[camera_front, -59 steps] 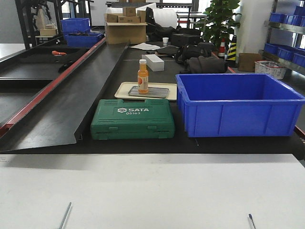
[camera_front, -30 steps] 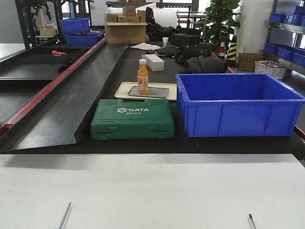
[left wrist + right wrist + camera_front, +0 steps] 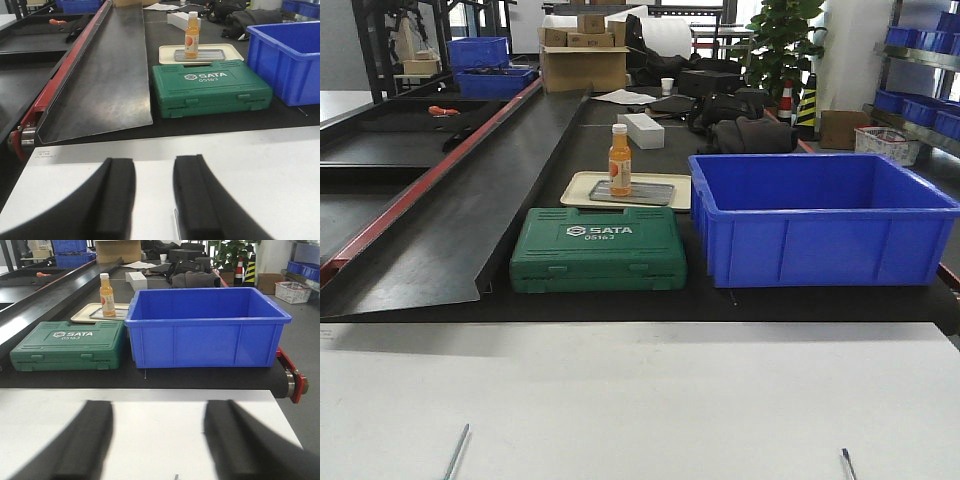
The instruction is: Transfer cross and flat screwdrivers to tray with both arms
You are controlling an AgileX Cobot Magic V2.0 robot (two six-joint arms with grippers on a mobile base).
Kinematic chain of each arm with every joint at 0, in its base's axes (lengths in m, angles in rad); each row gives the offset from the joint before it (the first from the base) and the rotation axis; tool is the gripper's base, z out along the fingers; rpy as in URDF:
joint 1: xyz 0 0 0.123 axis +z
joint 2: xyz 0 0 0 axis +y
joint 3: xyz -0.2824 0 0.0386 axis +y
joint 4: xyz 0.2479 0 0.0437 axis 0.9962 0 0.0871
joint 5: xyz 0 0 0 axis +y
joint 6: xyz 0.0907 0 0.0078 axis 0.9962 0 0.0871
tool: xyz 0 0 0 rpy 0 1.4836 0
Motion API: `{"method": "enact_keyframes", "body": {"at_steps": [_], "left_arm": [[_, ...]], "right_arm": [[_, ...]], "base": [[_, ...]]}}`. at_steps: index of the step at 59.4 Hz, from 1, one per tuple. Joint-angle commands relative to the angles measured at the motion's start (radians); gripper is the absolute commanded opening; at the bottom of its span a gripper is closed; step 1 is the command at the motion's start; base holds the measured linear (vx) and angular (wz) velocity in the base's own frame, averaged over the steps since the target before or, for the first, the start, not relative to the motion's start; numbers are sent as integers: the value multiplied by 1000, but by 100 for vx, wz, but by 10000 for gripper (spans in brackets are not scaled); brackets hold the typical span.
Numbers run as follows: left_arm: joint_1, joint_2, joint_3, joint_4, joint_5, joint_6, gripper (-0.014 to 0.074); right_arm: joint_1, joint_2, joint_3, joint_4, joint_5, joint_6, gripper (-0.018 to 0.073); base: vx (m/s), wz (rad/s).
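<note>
jaws of my left gripper [image 3: 154, 167] stand parted, a screwdriver shaft [image 3: 175, 225] between them; my right gripper [image 3: 160, 410] gapes wider, blue bin [image 3: 207, 327] ahead.

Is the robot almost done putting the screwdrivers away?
Not yet, it's only starting. Done: nothing; one screwdriver and the other screwdriver lie on the white table. In hand: nothing; the left pincer and right pincer are open and empty. Left: grab both and carry them to the tray, which is in view.
</note>
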Motion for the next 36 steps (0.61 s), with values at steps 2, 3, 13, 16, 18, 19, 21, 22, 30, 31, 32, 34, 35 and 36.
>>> {"method": "enact_keyframes", "body": {"at_steps": [2,3,13,16,18,19,21,22,30,31,32,34,35,36], "left_arm": [[-1,2,-31,-10,-74,-9,494],[-1,2,-31,-10,-72,-9,505],[-1,2,-31,-10,-65,-8,519],[-1,2,-31,-10,-64,-8,515],[-1,2,-31,-10,-62,-9,513],[-1,2,-31,-10,-61,-9,513],[-1,2,-31,-10,-54,-9,513],[-1,2,-31,-10,-51,-9,513],[-1,2,-31,-10,-11,-9,513],[-1,2,-31,-10,-7,-9,513],[-1,3,-31,-10,-3,-9,513],[-1,3,-31,-10,7,-9,513],[-1,3,-31,-10,10,-9,513],[-1,3,-31,-10,14,-9,513]], "right_arm": [[-6,6,-33,0,-88,-6,645],[-6,6,-33,0,-88,-6,654],[-5,6,-33,35,-53,-20,667],[-5,21,-35,17,-12,-73,654],[-5,35,-41,16,29,-104,643],[-5,48,-47,16,58,-115,636],[-5,79,-65,19,115,-117,624],[-5,90,-72,19,133,-116,617],[-5,239,-173,18,313,-107,583],[-5,266,-191,18,340,-107,582],[-5,284,-203,18,357,-107,580],[-5,328,-235,17,399,-106,578],[-5,355,-253,17,422,-105,578],[-5,373,-264,17,438,-101,576]], "base": [[0,0],[0,0],[0,0],[0,0],[0,0],[0,0],[0,0],[0,0],[0,0],[0,0],[0,0],[0,0],[0,0],[0,0]]}}
